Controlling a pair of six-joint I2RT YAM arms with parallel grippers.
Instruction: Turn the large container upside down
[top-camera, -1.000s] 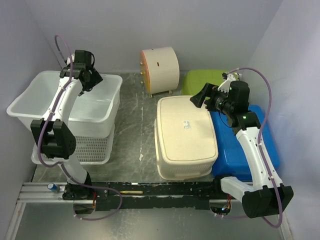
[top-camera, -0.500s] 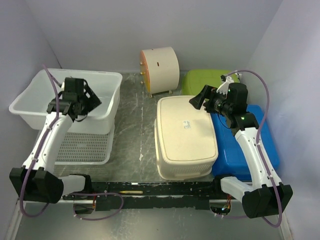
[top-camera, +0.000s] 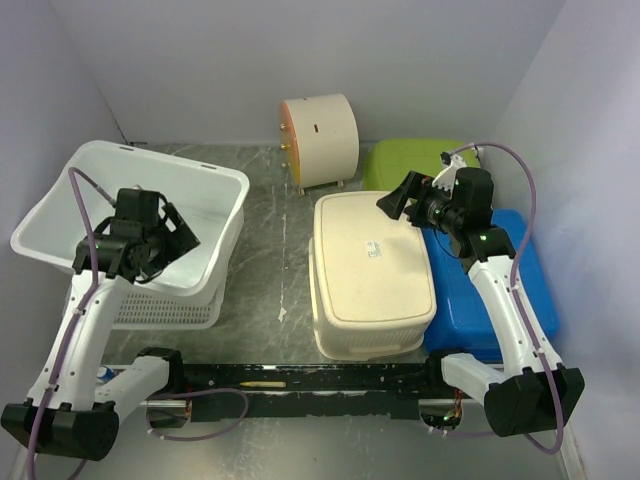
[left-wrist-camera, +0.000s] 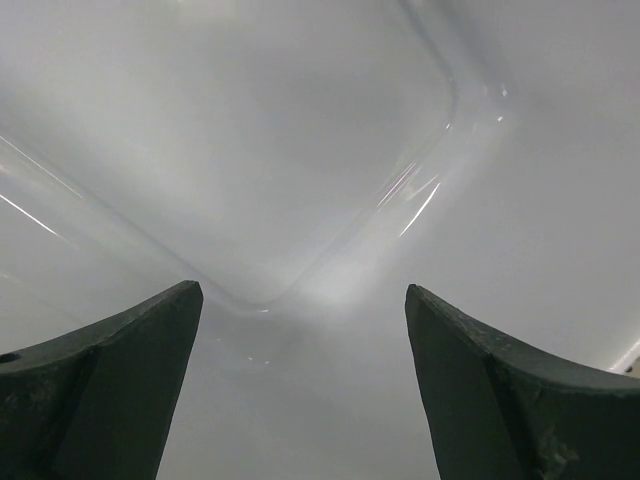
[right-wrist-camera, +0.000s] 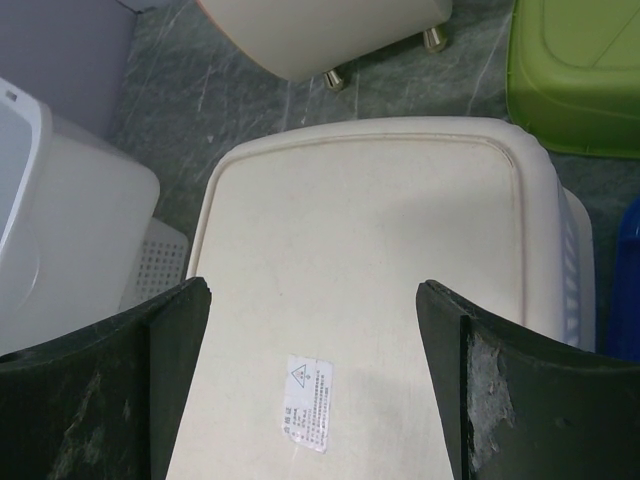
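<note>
**A:** How much room is there around the tub?

**B:** Not much on its outer side. It sits at the left of the counter, close to the left wall, and the back wall is near its far rim. The open stretch is on its right: a bare strip of counter runs between it and the cream bin in the middle.

**A:** What is under it?

**B:** A white perforated basket. The tub rests on it at a tilt, and the basket's near edge shows below the tub's near wall.

**A:** How does the tub look?

**B:** Translucent white, rectangular, with rounded corners and a wide rim. Its mouth faces up, so it is not turned over. The left wrist view shows a smooth, glossy inside with a curved bottom corner.

**A:** And the left end effector?

**B:** It is inside the tub near the near wall. Its fingers are spread apart with nothing between them.

**A:** The right side?

**B:** The right end effector hangs over the far right corner of the cream bin, which lies bottom up with a label on it. Its fingers are also spread and hold nothing. A blue bin touches the cream one on the right. A green bin and a round cream case stand at the back.
</note>
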